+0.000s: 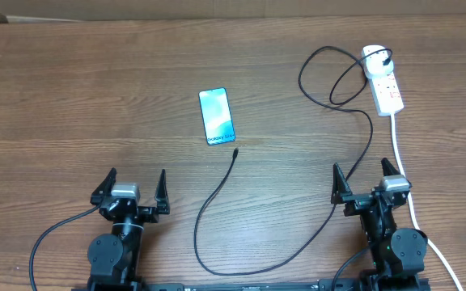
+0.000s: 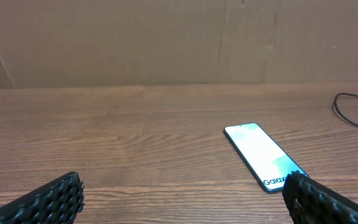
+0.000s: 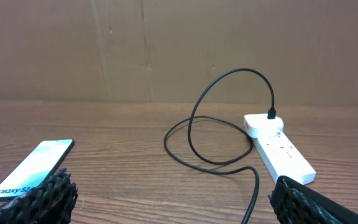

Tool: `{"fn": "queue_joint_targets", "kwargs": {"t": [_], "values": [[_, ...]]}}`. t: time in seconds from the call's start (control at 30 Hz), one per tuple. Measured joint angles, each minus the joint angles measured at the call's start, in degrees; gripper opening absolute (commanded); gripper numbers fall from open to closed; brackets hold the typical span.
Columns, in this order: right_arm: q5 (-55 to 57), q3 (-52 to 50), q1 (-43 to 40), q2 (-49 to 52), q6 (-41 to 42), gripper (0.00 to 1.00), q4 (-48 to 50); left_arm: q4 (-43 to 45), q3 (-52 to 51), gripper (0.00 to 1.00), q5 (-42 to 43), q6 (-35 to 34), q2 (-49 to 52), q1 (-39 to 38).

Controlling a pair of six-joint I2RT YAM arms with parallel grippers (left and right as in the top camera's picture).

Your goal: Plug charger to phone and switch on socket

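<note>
- both hands sit apart from everything at the near edge of the desk [image 1: 71, 97]. the left hand [image 1: 137, 174] has its fingers spread wide and holds nothing, and the right hand [image 1: 361, 168] is the same.
- the phone [image 1: 218, 115] lies flat and face up near the middle of the desk, its screen lit cyan. the short end with the text points toward us.
- the charger [image 1: 196, 230] runs from a black plug [image 1: 387, 58] in the socket [image 1: 385, 81] at the far right. it loops there, then sweeps down past the right hand and back up.
- its connector tip [image 1: 236, 151] rests just beyond the phone's near short end, close but not touching.
- we judge the cable light and limp, so it will flop and drag its slack. the best hold is on the stiff connector body right behind the tip, pinched across its flat sides so the tip stays aimed.
- the phone looks thin, light and smooth. we expect it to skate on the wood when the tip pushes in, so the other hand should brace it by its long edges, sparing the glass.
- the socket looks rigid but light, with its white cord [image 1: 399, 145] trailing toward us. we think a straight downward press on a reddish switch is safest, since a sideways nudge could slide it.
</note>
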Motion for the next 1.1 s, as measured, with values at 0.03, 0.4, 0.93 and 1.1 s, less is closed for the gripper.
{"fn": "queue_joint_targets", "kwargs": {"t": [0.03, 0.4, 0.93, 1.1], "values": [[-0.02, 0.00, 0.00, 0.00, -0.02, 1.00, 0.00, 0.00, 0.00, 0.99, 0.00, 0.00, 0.00, 0.02], [0.00, 0.00, 0.00, 0.00, 0.00, 1.00, 0.02, 0.02, 0.00, 1.00, -0.04, 1.11, 0.00, 0.00], [-0.02, 0.00, 0.00, 0.00, 0.00, 1.00, 0.00, 0.02, 0.00, 1.00, -0.07, 1.51, 0.00, 0.00], [-0.02, 0.00, 0.00, 0.00, 0.02, 1.00, 0.02, 0.02, 0.00, 0.99, -0.04, 1.49, 0.00, 0.00]]}}
